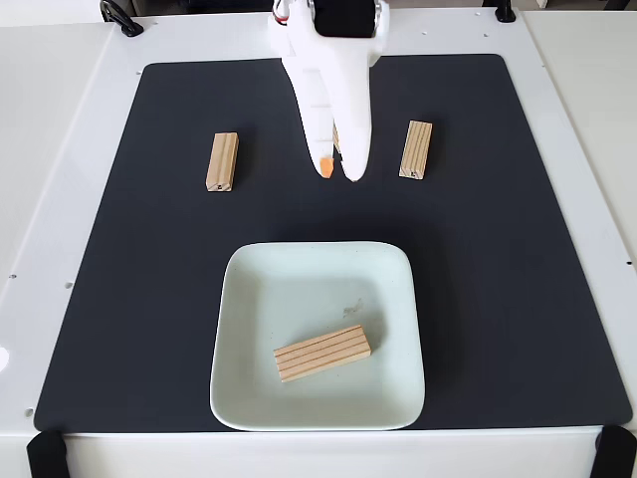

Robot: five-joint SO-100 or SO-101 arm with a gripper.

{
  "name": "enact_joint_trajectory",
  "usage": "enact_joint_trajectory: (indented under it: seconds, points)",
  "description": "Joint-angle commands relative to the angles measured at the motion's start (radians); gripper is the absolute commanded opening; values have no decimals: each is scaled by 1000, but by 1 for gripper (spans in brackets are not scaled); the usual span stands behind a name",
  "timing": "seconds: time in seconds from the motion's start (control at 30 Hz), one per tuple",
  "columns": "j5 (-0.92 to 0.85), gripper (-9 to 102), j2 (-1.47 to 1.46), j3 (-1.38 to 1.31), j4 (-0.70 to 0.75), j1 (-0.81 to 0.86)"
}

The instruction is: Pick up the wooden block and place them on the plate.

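Note:
In the fixed view my white gripper (pixel 339 170) reaches down from the top centre over the black mat. A sliver of a wooden block (pixel 336 137) shows between its fingers, which do not touch it; the rest of that block is hidden. The left finger carries an orange tip. Another wooden block (pixel 222 161) lies upright-oriented on the mat to the left, and a third (pixel 416 149) lies to the right. The pale mint plate (pixel 249 289) sits at the front centre with one wooden block (pixel 321 354) lying slantwise in it.
The black mat (pixel 518 299) covers most of the white table (pixel 50 149). Black clamps sit at the front corners (pixel 45 453) and a cable (pixel 119 18) lies at the back left.

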Motion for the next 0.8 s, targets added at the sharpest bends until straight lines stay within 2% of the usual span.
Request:
enact_joint_trajectory:
  seconds: [0.0,0.17,0.57,0.77]
  points:
    - [-55,10,107,25,80,2]
    - [-74,-1,176,25,256,2]
    - [-57,0,380,55,508,17]
    - [-67,0,549,230,535,84]
